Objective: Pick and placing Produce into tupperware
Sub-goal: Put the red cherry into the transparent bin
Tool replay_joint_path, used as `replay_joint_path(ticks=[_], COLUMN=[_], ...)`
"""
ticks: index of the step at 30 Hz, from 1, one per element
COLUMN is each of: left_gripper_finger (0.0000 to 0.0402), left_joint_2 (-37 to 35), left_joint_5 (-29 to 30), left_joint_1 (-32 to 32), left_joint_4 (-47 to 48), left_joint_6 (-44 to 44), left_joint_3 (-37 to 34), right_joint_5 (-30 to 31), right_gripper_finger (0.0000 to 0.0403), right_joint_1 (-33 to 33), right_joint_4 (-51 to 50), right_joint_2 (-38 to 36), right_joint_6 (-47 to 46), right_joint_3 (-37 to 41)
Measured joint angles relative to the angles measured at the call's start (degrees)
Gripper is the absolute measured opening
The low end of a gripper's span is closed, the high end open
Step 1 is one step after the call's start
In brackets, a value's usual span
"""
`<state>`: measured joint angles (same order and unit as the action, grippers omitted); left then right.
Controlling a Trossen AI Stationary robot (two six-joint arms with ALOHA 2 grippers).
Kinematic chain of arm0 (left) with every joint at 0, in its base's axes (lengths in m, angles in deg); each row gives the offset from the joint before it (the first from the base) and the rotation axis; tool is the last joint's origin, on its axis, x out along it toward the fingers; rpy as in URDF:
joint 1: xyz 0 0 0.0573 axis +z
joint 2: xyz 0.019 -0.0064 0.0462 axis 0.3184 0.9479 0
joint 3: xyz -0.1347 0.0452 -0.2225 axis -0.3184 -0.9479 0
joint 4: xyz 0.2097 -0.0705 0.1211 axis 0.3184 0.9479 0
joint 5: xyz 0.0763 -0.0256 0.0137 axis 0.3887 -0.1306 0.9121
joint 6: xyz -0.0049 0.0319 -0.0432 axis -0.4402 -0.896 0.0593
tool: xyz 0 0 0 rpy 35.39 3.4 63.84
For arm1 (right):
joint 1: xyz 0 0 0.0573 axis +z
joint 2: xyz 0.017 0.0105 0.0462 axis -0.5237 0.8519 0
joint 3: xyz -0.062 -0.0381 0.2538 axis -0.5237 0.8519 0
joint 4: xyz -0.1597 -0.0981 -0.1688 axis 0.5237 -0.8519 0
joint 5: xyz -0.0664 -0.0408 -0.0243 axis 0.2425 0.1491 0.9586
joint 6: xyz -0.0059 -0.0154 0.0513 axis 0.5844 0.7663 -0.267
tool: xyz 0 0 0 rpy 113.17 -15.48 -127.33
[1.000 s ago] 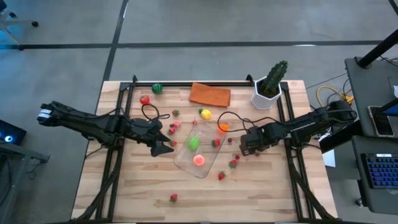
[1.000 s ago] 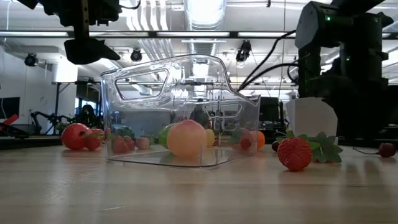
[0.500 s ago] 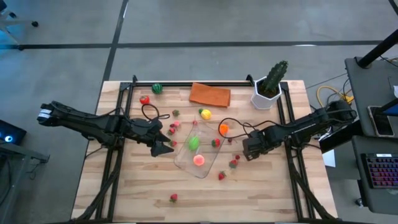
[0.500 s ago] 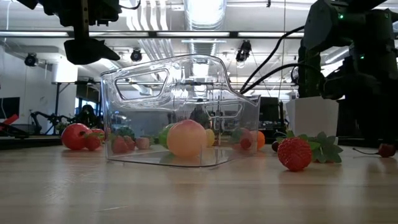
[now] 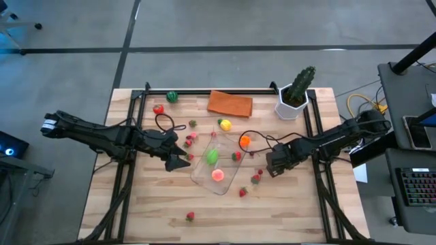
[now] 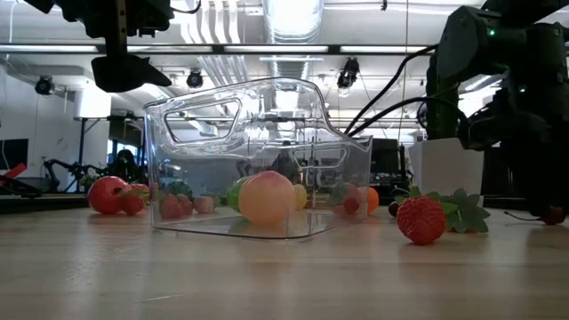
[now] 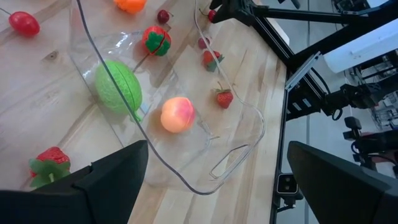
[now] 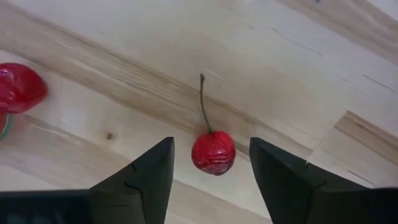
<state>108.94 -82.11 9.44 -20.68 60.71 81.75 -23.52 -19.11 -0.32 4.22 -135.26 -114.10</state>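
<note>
The clear tupperware (image 5: pixel 204 178) lies at the table's middle with a green fruit (image 5: pixel 212 156) and a peach (image 5: pixel 218 175) inside. More produce is scattered around it. My right gripper (image 8: pixel 211 144) is open and low over the table to the right of the tupperware (image 5: pixel 274 165). Its fingers stand on either side of a red cherry (image 8: pixel 213 155) that lies on the wood with its stem pointing away. My left gripper (image 5: pixel 180 162) is open and hangs above the table beside the tupperware's left wall (image 7: pixel 249 134).
A cactus in a white pot (image 5: pixel 296 95) and an orange cloth (image 5: pixel 230 103) sit near the far edge. Loose strawberries lie close to the right gripper (image 5: pixel 255 179) and near the table's near edge (image 5: pixel 190 216). Black frame rails (image 5: pixel 122 184) run along both sides.
The right gripper has moved a little toward the table's near edge and down, ending over the cherry. The left arm, the tupperware and the produce have stayed put.
</note>
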Motion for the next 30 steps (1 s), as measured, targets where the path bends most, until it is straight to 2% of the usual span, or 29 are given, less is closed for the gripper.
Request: replay_joint_path(ticks=[6, 21, 26, 30], left_gripper_finger=[0.037, 0.037, 0.037, 0.037], left_joint_2=[0.0, 0.0, 0.0, 0.0], left_joint_5=[0.0, 0.0, 0.0, 0.0], left_joint_1=[0.0, 0.0, 0.0, 0.0], left_joint_4=[0.0, 0.0, 0.0, 0.0], left_joint_6=[0.0, 0.0, 0.0, 0.0], left_joint_3=[0.0, 0.0, -0.2, -0.2], right_joint_5=[0.0, -0.3, -0.7, -1.3], right_gripper_finger=[0.0174, 0.0082, 0.0068, 0.0066], right_joint_1=[0.0, 0.0, 0.0, 0.0], right_joint_4=[0.7, 1.0, 0.8, 0.9], right_joint_2=[0.0, 0.0, 0.0, -0.5], right_joint_6=[0.9, 1.1, 0.5, 0.6], right_joint_3=[0.3, 1.8, 1.4, -2.4])
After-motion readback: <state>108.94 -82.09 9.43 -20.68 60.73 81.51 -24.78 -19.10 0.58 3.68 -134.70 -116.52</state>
